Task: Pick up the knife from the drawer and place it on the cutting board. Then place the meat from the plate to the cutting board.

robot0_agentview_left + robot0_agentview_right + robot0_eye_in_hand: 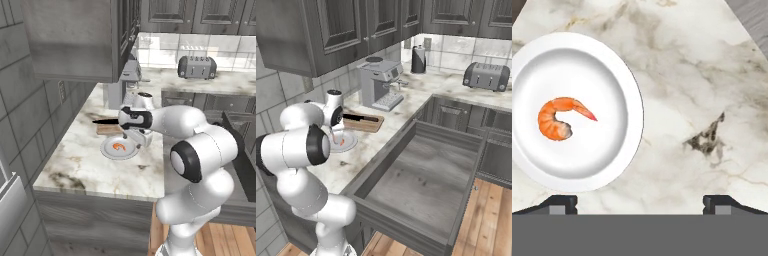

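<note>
Knife already lying flat across the cutting board, black blade along the board's length, so first half of the task judged done; drawer left pulled wide open and holding nothing visible, which fits that reading. Meat, a curled orange-red piece, resting near the middle of the plate, not yet lifted. Plate sitting on the marble counter just in front of the board, close enough for a short carry. Gripper hanging above the counter, pointed straight down, fingers spread wide with nothing between them. Off to one side of the plate in the hand view, over bare marble beside the rim, so likely in need of a sideways shift to centre over the meat before descending. Arm folded forward over the counter edge, elbow raised, forearm running level toward the wall, wrist bent down above the plate in the left base view. Coffee machine standing behind the board, toaster well apart on the far counter.
</note>
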